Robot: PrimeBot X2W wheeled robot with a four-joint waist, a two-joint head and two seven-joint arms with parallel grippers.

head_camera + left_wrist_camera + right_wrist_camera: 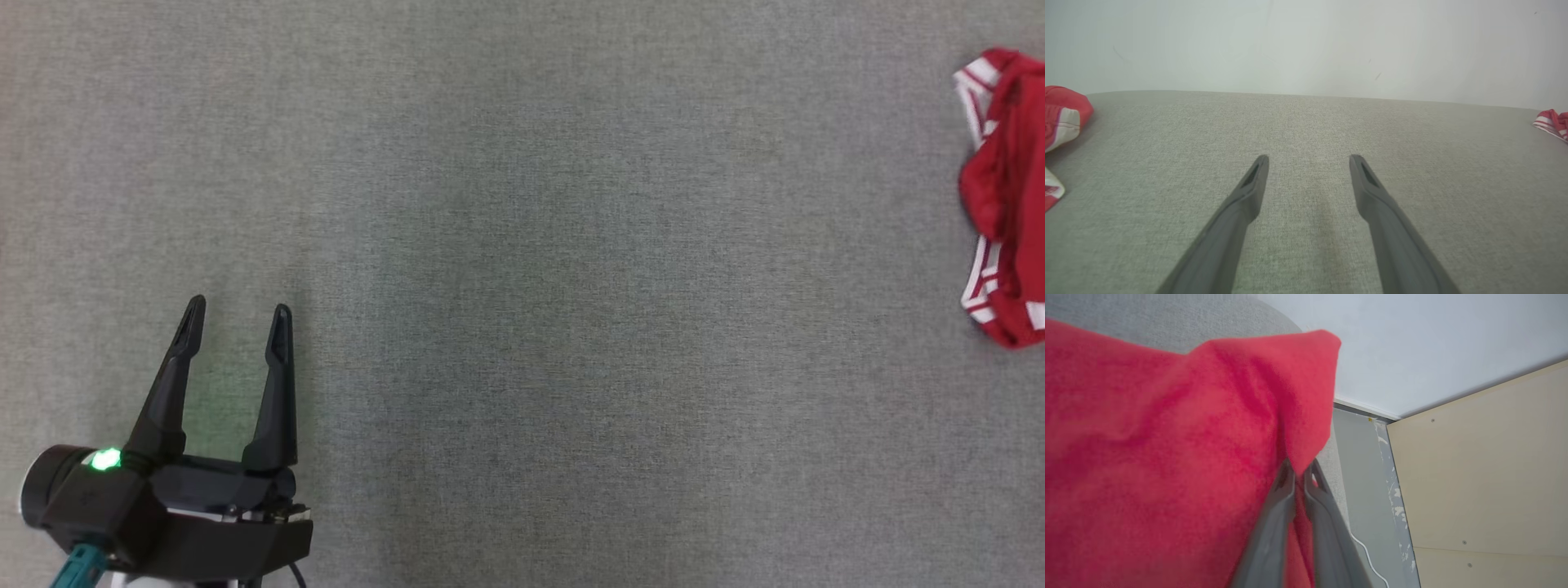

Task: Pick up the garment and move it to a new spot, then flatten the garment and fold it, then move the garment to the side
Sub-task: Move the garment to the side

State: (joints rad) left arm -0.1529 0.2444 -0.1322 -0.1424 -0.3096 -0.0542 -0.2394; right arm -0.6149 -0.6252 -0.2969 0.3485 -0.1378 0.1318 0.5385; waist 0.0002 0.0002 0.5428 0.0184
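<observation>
The garment [1006,196] is red cloth with white stripes, bunched at the far right edge of the head view on the grey fabric surface [522,245]. In the right wrist view the red garment [1159,457] covers the left half, and my right gripper [1299,470] is shut on a fold of it. My left gripper [238,314] stands open at the lower left of the head view, far from the garment, with nothing between its fingers. The left wrist view has that open left gripper [1309,160] over bare surface, with a corner of the garment [1551,122] at the right edge.
Another red and white cloth [1061,118] lies at the left edge of the left wrist view. A pale wall [1306,45] rises behind the surface. In the right wrist view a beige panel [1486,477] and a grey floor strip with a white cable [1367,555] lie beyond the surface edge.
</observation>
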